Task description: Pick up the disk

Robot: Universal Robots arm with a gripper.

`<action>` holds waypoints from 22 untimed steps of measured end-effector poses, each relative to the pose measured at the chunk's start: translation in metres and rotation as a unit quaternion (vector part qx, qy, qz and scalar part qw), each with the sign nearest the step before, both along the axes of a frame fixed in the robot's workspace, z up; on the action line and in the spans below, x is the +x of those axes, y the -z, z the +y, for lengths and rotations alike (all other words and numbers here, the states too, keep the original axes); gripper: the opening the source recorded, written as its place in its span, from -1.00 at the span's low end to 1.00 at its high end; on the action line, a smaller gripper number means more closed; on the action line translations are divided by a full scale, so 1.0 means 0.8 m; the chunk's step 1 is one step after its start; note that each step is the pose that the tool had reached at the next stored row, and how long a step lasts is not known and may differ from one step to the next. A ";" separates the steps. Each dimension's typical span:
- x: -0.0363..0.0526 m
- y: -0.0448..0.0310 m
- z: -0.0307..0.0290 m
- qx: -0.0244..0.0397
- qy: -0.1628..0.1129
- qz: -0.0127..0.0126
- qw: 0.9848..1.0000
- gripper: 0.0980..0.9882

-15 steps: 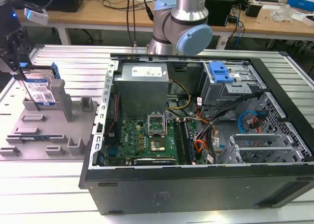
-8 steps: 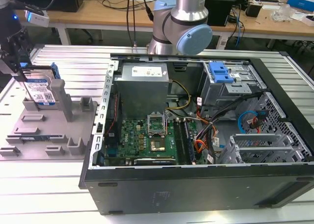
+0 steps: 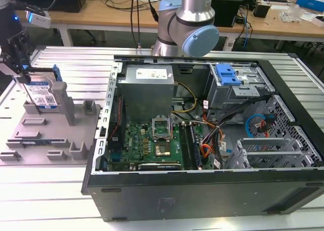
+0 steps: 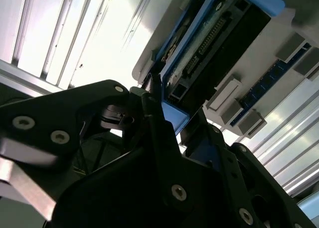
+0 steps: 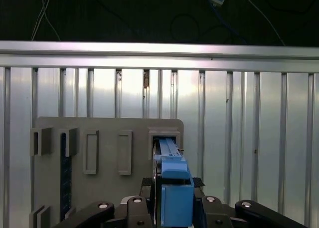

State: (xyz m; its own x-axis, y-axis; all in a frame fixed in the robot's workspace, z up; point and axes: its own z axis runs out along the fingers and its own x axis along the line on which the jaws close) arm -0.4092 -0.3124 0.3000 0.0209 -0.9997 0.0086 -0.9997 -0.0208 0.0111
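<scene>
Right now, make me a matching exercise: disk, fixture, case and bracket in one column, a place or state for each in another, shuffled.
1 disk
2 fixture
3 case
4 bracket

A blue, inside the case
B lying open on its side
C grey, with upright posts
D standing on edge in the fixture

Pairs: 1-D, 2-C, 3-B, 4-A

Arm [image 3: 190,18] reaches to exterior view's left; claw [image 3: 26,84] points down, closed on upright disk [image 3: 44,95].
</scene>
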 end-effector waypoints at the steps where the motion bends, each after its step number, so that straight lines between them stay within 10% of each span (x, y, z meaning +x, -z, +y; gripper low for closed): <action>1: 0.000 0.0000 0.0000 0.000 0.000 0.000 1.000 -0.30; 15: 0.000 0.0022 0.0000 0.000 0.000 0.000 1.000 -0.39; 22: 0.000 -0.0156 -0.0026 0.004 0.000 0.000 1.000 -0.39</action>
